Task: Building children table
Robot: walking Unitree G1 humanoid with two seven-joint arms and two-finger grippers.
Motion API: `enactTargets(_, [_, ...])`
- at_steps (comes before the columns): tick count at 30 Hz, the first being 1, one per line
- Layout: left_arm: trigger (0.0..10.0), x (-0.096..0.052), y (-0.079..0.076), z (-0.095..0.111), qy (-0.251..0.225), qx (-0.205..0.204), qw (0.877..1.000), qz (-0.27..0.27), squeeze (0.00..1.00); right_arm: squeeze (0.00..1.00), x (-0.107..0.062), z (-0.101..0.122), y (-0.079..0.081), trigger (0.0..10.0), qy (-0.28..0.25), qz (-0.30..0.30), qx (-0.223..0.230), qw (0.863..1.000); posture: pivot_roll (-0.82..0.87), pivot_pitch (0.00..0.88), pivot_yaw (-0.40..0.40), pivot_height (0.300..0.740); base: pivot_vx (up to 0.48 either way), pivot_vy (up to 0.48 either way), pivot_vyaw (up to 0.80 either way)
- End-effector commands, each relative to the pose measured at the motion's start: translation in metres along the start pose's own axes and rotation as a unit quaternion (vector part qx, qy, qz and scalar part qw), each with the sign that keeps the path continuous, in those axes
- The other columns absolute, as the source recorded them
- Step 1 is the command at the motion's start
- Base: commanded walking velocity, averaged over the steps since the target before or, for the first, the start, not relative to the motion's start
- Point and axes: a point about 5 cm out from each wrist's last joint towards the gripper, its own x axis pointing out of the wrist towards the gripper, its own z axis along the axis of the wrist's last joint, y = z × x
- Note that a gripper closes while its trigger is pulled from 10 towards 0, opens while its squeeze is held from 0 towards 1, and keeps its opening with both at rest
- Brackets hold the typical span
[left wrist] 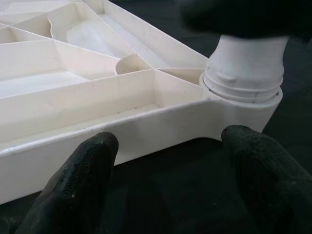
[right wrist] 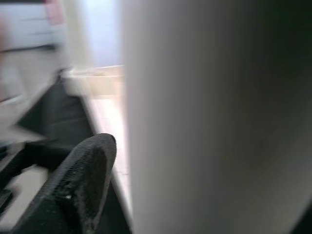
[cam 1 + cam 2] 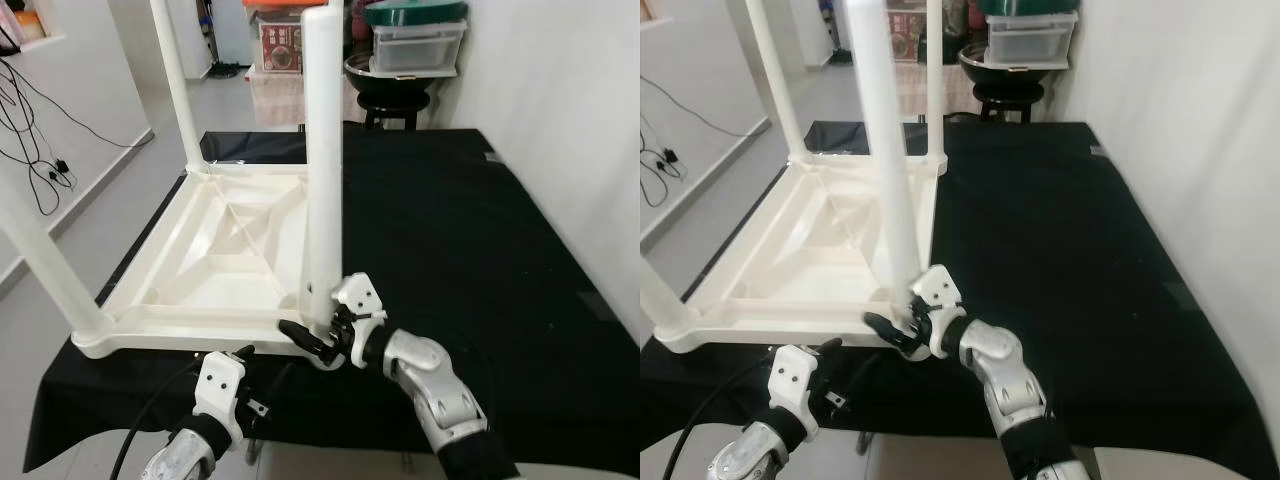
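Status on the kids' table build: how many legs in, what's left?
Done: the upside-down tabletop lies on the black cloth with legs upright at all four corners. In hand: the right end effector grips the near right leg at its base, apparently seating it in the socket. The left end effector is open just in front of that corner. Left: confirm the seating, flip the table upright.

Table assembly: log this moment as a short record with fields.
tabletop: white table top, upside down on the black cloth
legs: four stand upright in the corner sockets
near leg: white leg at the corner nearest the robot
right tool: right gripper closed around that leg's base
left tool: left gripper open, just short of the same corner
background: storage boxes
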Motion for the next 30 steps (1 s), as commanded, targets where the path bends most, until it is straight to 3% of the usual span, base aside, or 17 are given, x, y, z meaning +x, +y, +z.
enactTargets(1, [10.0, -0.002, 0.001, -0.006, 0.016, -0.003, 1.0, 0.006, 0.0, 0.0, 0.001, 0.007, -0.001, 10.0, -0.007, 0.062, -0.001, 0.998, 0.01, 0.0, -0.012, 0.74, 0.0, 0.0, 0.0])
enactTargets(6, [10.0, -0.001, 0.002, -0.007, 0.016, -0.002, 1.0, 0.009, 0.0, 0.0, -0.008, 0.017, -0.026, 10.0, -0.001, 0.112, -0.006, 0.994, 0.02, 0.0, -0.018, 0.74, 0.0, 0.0, 0.0])
enactTargets(11, [10.0, -0.001, 0.002, -0.007, 0.017, -0.003, 1.0, 0.009, 0.0, 0.0, -0.01, 0.021, -0.034, 10.0, -0.004, 0.123, 0.001, 0.992, 0.03, 0.0, -0.018, 0.74, 0.0, 0.0, 0.0])
enactTargets(13, [10.0, 0.0, 0.002, -0.008, 0.018, -0.004, 1.0, 0.009, 0.0, 0.0, -0.012, 0.024, -0.041, 0.0, -0.011, 0.133, 0.015, 0.991, 0.03, 0.0, -0.018, 0.74, 0.0, 0.0, 0.0])
enactTargets(25, [10.0, 0.001, 0.003, -0.008, 0.018, -0.004, 1.0, 0.009, 0.0, 0.0, -0.02, 0.019, -0.044, 0.0, -0.022, 0.123, 0.028, 0.992, 0.02, 0.0, -0.008, 0.74, 0.0, 0.0, 0.0])
enactTargets(27, [10.0, 0.001, 0.003, -0.008, 0.018, -0.006, 1.0, 0.007, 0.0, 0.0, -0.03, 0.008, -0.044, 0.0, -0.017, 0.049, 0.031, 0.998, 0.0, 0.0, -0.006, 0.74, 0.0, 0.0, 0.0])
enactTargets(28, [10.0, 0.001, 0.003, -0.008, 0.018, -0.006, 1.0, 0.007, 0.0, 0.0, -0.03, 0.008, -0.044, 0.0, -0.017, 0.049, 0.031, 0.998, 0.0, 0.0, -0.006, 0.74, 0.0, 0.0, 0.0])
enactTargets(29, [10.0, 0.0, 0.004, -0.008, 0.018, -0.006, 1.0, 0.006, 0.0, 0.0, -0.031, -0.003, -0.039, 0.0, -0.011, -0.042, 0.052, 0.998, 0.0, 0.0, -0.006, 0.74, 0.0, 0.0, 0.0])
enactTargets(30, [10.0, 0.0, 0.004, -0.008, 0.018, -0.006, 1.0, 0.006, 0.0, 0.0, -0.031, -0.003, -0.039, 0.0, -0.011, -0.042, 0.052, 0.998, 0.0, 0.0, -0.006, 0.74, 0.0, 0.0, 0.0])
